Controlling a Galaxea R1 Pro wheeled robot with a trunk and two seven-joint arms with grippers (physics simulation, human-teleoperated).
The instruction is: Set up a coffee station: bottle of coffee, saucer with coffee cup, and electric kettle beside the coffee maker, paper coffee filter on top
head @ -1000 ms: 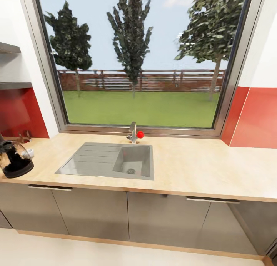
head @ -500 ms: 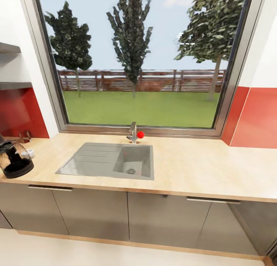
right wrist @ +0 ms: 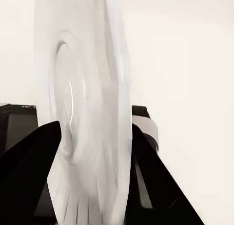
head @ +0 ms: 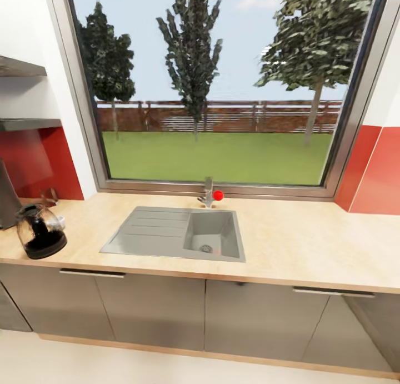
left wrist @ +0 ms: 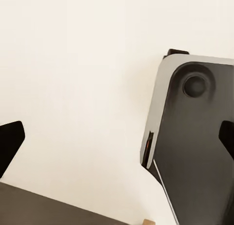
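Saucer carried in transit toward the countertop

The right gripper point(right wrist: 92, 186) clamps the saucer point(right wrist: 90, 112) edge-on for carrying; the left gripper point(left wrist: 117, 137) hangs wide apart, empty; the electric kettle point(head: 40, 230) stands on the kitchen countertop point(head: 289, 239) left of the sink point(head: 178, 233)

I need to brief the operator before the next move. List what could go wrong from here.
1. The right gripper holds the saucer on edge between its fingers; a jolt while driving could let it slip out.
2. The kettle sits near the countertop's front edge; an arm swinging in to set the saucer down could knock it off.
3. The sink is beside the free counter; a saucer placed carelessly there could slide in.
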